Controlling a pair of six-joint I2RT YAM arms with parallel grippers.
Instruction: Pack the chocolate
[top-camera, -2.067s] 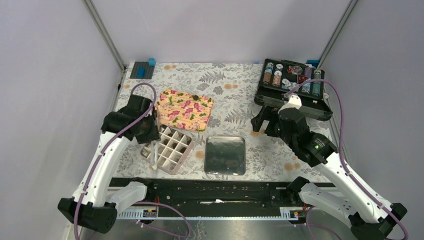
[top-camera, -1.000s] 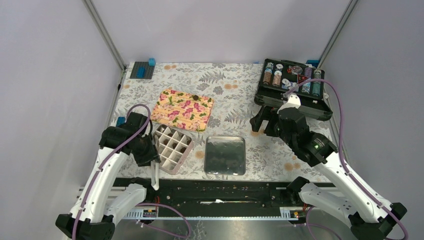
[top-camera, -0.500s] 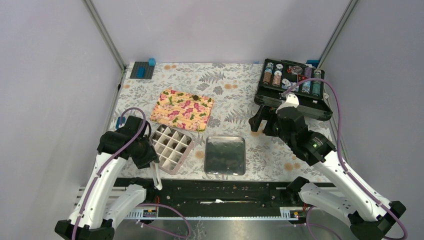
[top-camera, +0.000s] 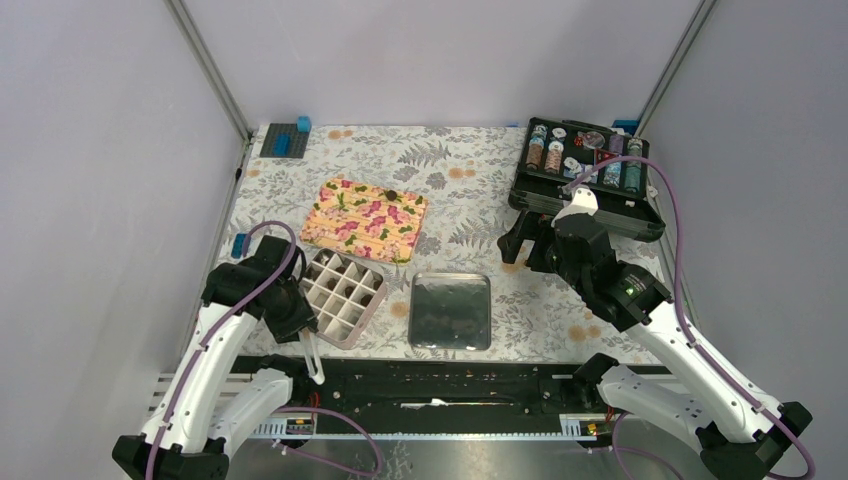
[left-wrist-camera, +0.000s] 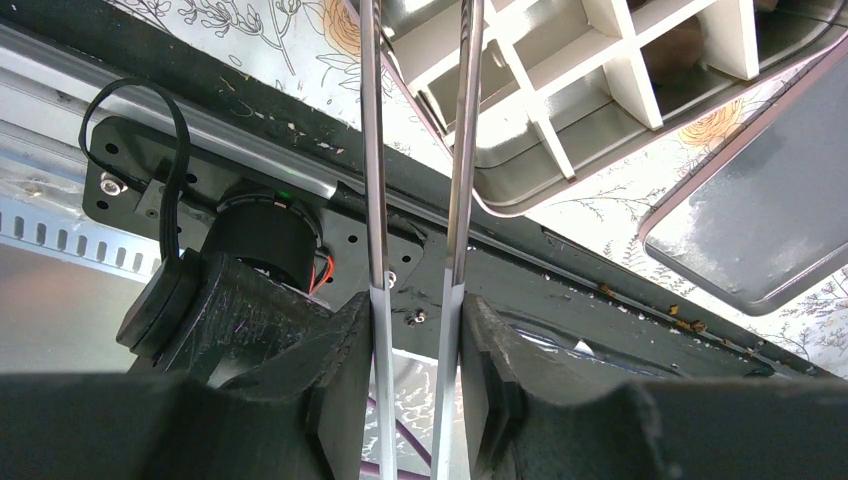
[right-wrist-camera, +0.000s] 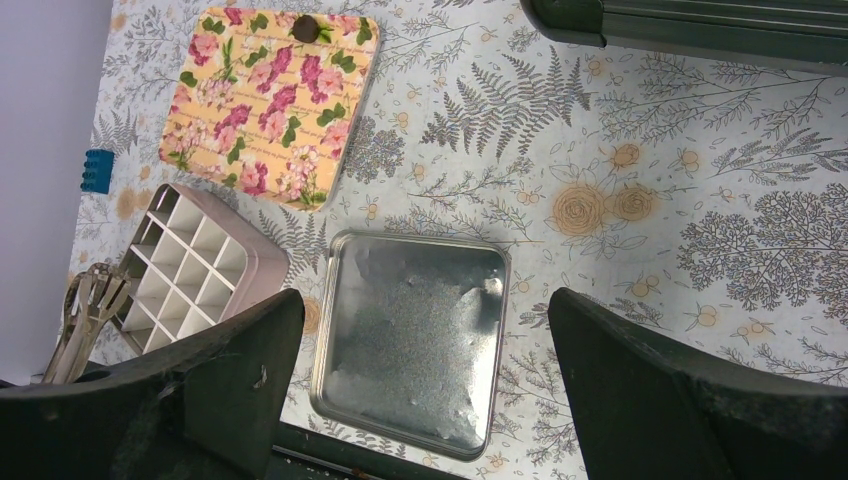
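Note:
My left gripper (top-camera: 296, 318) is shut on metal tongs (top-camera: 312, 356), gripping them near their handle end. In the left wrist view the gripper (left-wrist-camera: 415, 312) has the two tong blades (left-wrist-camera: 464, 150) between its fingers, reaching to the near corner of the pink gridded box (left-wrist-camera: 560, 190). The box (top-camera: 366, 311) sits left of a silver tray (top-camera: 450, 310). One dark chocolate piece (top-camera: 393, 196) lies on the floral lid (top-camera: 365, 222); it also shows in the right wrist view (right-wrist-camera: 304, 29). My right gripper (top-camera: 527, 246) is open and empty above the table, right of the tray (right-wrist-camera: 410, 340).
An open black case of poker chips (top-camera: 585, 165) stands at the back right. Blue blocks (top-camera: 285, 140) sit at the back left, and a small blue block (top-camera: 240, 243) lies by the left edge. The black rail (top-camera: 430, 375) runs along the near edge.
My left arm has pulled back towards the near edge with the tongs, from beside the box's far-left side to its near-left corner. The right arm has barely moved.

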